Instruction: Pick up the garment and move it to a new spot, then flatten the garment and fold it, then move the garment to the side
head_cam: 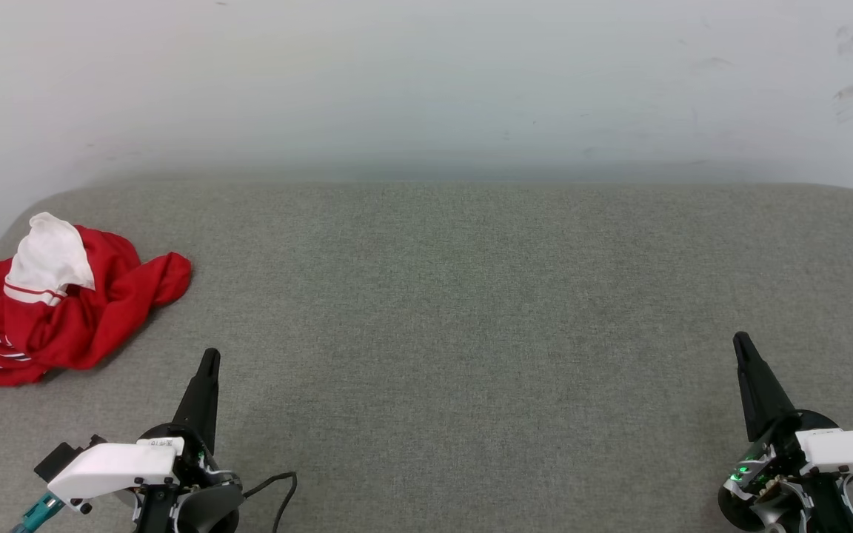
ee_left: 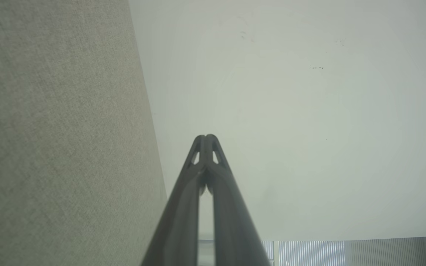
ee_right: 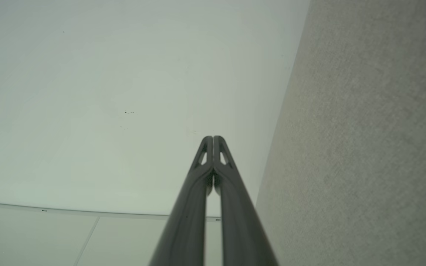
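The shirt (head_cam: pixel 101 318) is coloured red, with a white sleeve (head_cam: pixel 49 259) edged by a thin red stripe. The table (head_cam: pixel 471 296) under it is covered in speckled grey-green cloth. Behind the table, the wall (head_cam: pixel 426 74) is painted off-white and marked with faint dark smudges. Over the table, the left gripper (head_cam: pixel 209 359) and right gripper (head_cam: pixel 741 342) are finished in black, with white casings (head_cam: pixel 112 468).

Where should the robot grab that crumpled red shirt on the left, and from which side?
Probably the red lobe of the shirt jutting over the grey surface, free of the heap. The shut left gripper should open and come from the right.

Left pincer (ee_left: pixel 206 138) closed, empty — grey fabric surface (ee_left: pixel 50 129) beside pale wall (ee_left: pixel 309 129).
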Tool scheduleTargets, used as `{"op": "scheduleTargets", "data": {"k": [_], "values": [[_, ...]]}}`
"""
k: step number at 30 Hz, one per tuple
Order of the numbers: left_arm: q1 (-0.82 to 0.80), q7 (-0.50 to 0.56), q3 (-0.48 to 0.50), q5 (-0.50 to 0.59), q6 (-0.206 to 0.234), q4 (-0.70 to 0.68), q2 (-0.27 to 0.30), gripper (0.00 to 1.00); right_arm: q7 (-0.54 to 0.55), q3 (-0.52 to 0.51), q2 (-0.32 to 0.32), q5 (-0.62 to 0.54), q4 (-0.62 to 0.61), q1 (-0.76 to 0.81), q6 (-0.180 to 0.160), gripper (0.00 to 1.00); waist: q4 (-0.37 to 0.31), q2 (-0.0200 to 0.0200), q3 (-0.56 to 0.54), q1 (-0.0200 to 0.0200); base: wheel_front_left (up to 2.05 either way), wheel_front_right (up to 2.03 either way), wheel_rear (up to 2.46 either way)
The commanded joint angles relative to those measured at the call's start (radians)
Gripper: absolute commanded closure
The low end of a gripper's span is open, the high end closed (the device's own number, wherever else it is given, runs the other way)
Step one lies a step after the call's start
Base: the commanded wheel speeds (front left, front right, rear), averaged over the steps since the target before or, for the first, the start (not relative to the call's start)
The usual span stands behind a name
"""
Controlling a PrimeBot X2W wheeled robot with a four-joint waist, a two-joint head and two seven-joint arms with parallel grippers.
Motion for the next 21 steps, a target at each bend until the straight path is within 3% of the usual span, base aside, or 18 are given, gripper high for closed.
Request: {"op": "scheduleTargets", "data": {"k": [1, 21], "values": [[-0.007, 0.004, 0.003, 0.001, -0.002, 0.0, -0.001, 1.0, 0.001, 0.001, 0.004, -0.004, 0.001, -0.012, -0.001, 1.0, 0.0, 0.0, 0.0, 0.0, 0.0, 0.0, 0.0], [-0.007, 0.004, 0.002, 0.001, -0.002, 0.0, -0.001, 1.0, 0.0, 0.0, 0.004, -0.004, 0.001, -0.012, -0.001, 1.0, 0.0, 0.0, 0.0, 0.0, 0.0, 0.0, 0.0]]}}
